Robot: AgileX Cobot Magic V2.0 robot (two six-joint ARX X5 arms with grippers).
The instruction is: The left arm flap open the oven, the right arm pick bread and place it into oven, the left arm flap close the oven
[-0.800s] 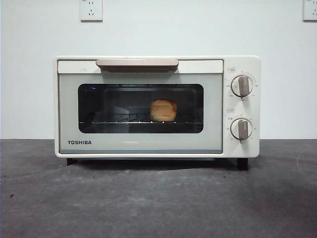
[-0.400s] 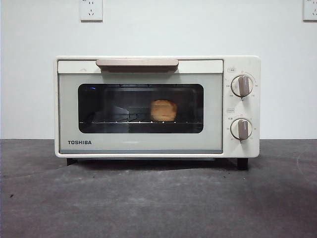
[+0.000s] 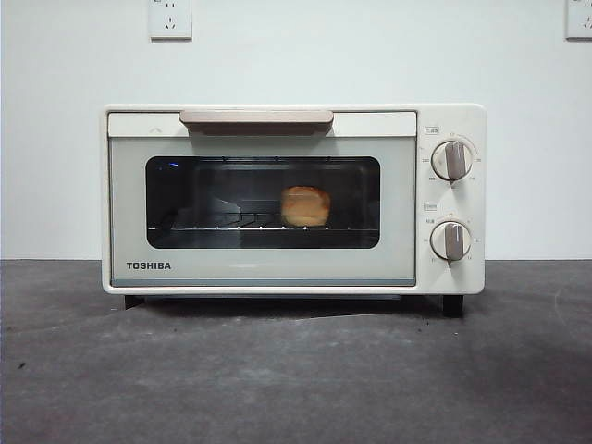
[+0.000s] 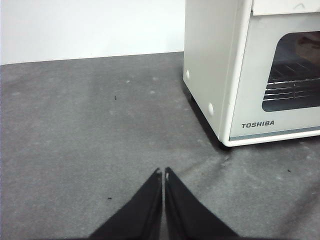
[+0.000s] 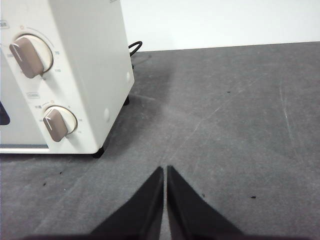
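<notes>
Nearest in the front view lies the dark grey table [image 3: 296,370], its surface mottled and bare up to the oven's feet. On it stands the cream-white oven [image 3: 294,199], square to the camera, its door shut flush against the body with the beige bar handle [image 3: 256,118] across the top edge and the TOSHIBA lettering at the lower left of the door. To the right of the door sit two grey-brown knobs, the upper knob [image 3: 452,160] above the lower knob [image 3: 450,240], both pointers about upright. Through the dark glass window [image 3: 263,202] the bread [image 3: 305,205] shows golden-orange, resting on the wire rack [image 3: 222,225] a little right of the window's middle. Behind the oven rises a white wall with a power socket [image 3: 170,18] high on the left and another [image 3: 579,18] at the top right corner. Neither arm shows in the front view. In the left wrist view the left gripper [image 4: 163,172] hangs over the bare table with its two black jaws pressed together tip to tip and nothing between them, well apart from the oven's left front corner [image 4: 235,100]. In the right wrist view the right gripper [image 5: 165,170] likewise has its jaws clenched and empty above the table, off the oven's right side where the two knobs face it, and a black cable [image 5: 135,47] curls out behind the oven at the wall.
</notes>
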